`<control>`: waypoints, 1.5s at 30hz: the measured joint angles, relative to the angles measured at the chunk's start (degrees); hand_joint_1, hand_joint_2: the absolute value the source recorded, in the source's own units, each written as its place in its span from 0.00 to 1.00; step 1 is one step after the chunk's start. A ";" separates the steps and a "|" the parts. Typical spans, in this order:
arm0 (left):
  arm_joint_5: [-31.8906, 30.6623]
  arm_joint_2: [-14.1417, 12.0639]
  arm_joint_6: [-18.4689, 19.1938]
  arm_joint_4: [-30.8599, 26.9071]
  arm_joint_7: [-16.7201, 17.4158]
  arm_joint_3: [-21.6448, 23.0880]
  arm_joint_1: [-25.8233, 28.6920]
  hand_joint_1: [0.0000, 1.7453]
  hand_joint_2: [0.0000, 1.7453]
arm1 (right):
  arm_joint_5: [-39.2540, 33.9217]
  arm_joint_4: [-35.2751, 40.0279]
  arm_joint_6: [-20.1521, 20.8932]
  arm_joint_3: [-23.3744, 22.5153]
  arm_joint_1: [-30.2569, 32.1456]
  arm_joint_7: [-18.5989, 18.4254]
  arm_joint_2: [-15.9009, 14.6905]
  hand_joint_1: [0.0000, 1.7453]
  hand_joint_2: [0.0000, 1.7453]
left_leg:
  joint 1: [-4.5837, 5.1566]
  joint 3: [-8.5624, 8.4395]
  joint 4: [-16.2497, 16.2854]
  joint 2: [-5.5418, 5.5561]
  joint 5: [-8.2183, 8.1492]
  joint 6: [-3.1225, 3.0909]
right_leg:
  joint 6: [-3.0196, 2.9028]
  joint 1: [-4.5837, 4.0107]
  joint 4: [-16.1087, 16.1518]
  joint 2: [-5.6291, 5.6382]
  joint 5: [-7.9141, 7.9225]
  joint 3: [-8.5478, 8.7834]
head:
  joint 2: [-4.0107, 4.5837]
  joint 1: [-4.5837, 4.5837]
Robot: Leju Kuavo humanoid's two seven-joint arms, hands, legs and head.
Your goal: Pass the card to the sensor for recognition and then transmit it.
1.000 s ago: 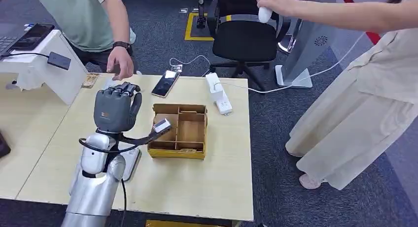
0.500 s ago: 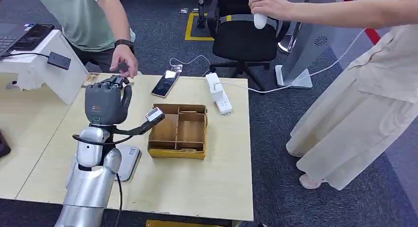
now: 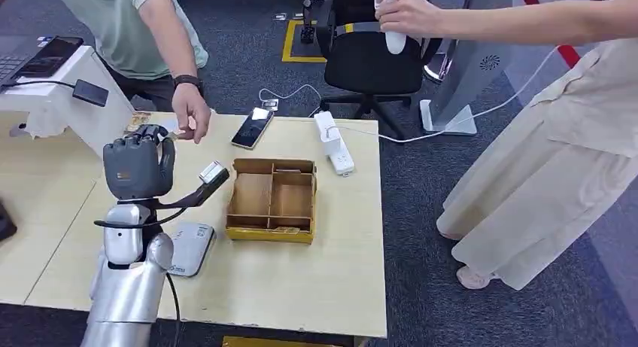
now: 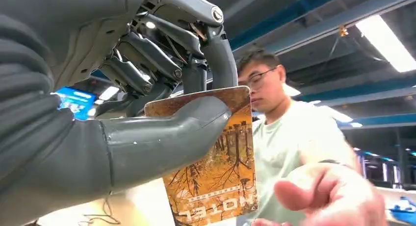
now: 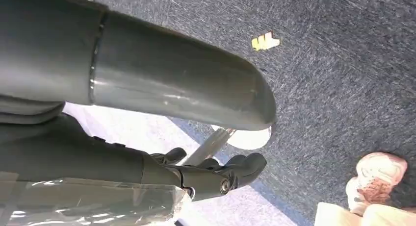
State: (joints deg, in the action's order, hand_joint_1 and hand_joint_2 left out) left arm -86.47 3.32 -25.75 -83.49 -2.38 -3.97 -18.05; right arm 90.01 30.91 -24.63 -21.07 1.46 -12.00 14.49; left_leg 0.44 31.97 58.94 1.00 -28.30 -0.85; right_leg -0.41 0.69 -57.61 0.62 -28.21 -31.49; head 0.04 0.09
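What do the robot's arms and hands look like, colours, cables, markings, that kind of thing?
The left arm is smooth silver metal with rounded joint housings, and a thin black cable loops around its wrist. The left hand is dark grey with a small orange marking on its back, a grey ribbed cover, a thick grey thumb and darker jointed fingers. The right hand has the same glossy grey thumb and black fingers.

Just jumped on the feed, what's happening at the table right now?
The left robot hand is raised over the pale wooden table, pinching an orange hotel key card between thumb and fingers. A person in a green shirt reaches an open hand toward it. The grey card sensor pad lies beside the arm.
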 joint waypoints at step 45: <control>0.48 6.40 -0.81 -3.04 -8.61 -8.79 0.80 0.00 1.00 | 0.00 1.42 0.09 -0.28 0.34 -0.17 0.46 0.00 0.00 | 0.00 -0.01 0.00 -0.01 0.01 0.00 | 0.00 0.00 0.00 0.01 0.01 -0.02 | 0.02 0.02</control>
State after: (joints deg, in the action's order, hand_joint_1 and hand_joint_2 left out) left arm -85.98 9.73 -26.56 -86.53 -10.99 -12.76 -17.26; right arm 90.01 32.33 -24.55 -21.35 1.80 -12.17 14.95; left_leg 0.45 31.96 58.94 1.00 -28.30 -0.85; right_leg -0.41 0.70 -57.61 0.63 -28.21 -31.51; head 0.07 0.11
